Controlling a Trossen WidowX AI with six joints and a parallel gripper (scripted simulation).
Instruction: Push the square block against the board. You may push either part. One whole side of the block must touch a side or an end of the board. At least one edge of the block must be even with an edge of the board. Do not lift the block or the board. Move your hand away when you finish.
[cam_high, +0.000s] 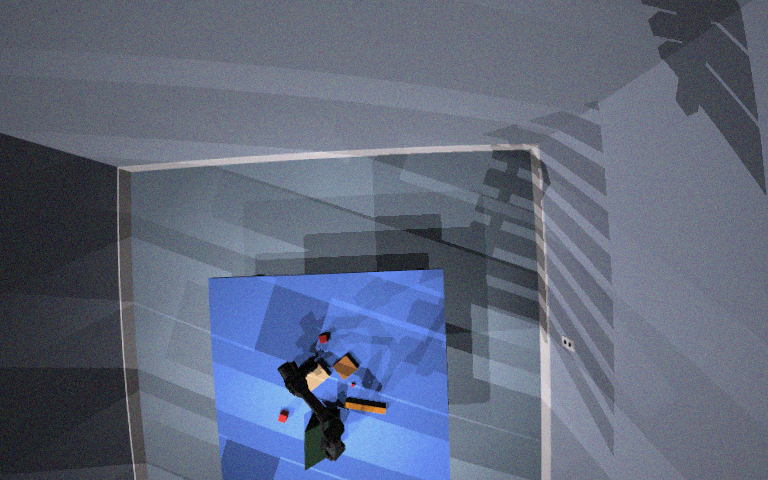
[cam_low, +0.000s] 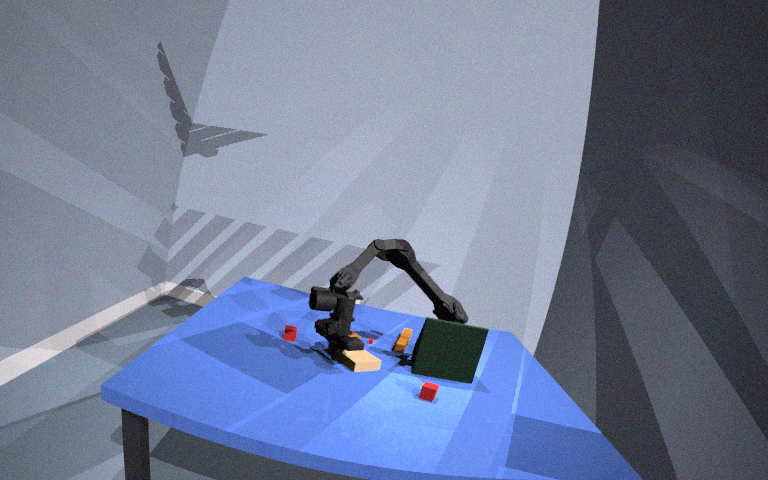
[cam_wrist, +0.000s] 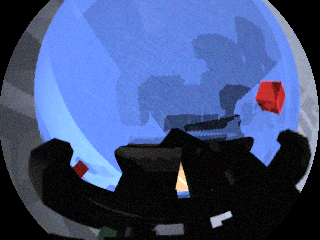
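Blue table (cam_low: 169, 367) in a grey-walled room (cam_low: 396, 113); gripper (cam_low: 342, 352) pinched closed, apparently empty.

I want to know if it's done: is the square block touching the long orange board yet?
No, in the top view the square block sits apart from the board, with blue table between them.

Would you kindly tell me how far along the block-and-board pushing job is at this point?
Nothing looks finished: the long orange board lies apart from both the pale tan block and the orange square block. In hand: the shut black gripper sits low at the tan block. Left: full side contact, one edge even, then moving the gripper away.
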